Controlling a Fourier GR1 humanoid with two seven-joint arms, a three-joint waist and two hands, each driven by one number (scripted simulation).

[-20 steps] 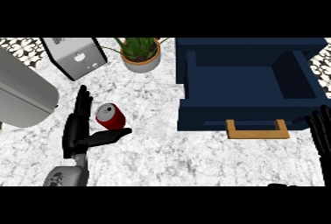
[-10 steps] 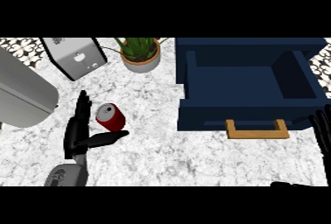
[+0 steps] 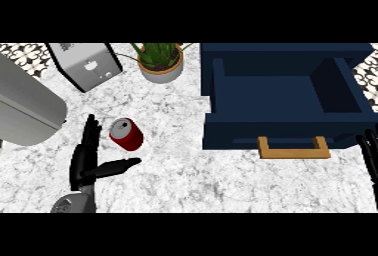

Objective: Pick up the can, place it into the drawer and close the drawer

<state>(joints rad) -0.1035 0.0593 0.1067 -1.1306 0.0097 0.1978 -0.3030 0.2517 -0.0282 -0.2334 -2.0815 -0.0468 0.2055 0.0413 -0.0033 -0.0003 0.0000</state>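
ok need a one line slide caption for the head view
Open left hand beside the red can on the marble counter, with the blue drawer open.

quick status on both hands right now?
Left hand: open, fingers straight beside the red can, thumb out below it, holding nothing.
Right hand: open, fingers up at the view's right edge, resting, holding nothing.

The can [image 3: 128, 134] was red with a silver top. The drawer [image 3: 284, 95] was navy (its handle [image 3: 293, 148] tan). The surface [image 3: 221, 175] showed grey-white marbling. Both hands, left [image 3: 90, 160] and right [image 3: 368, 152], were black; the plant [image 3: 157, 52] was green in a grey-white pot.
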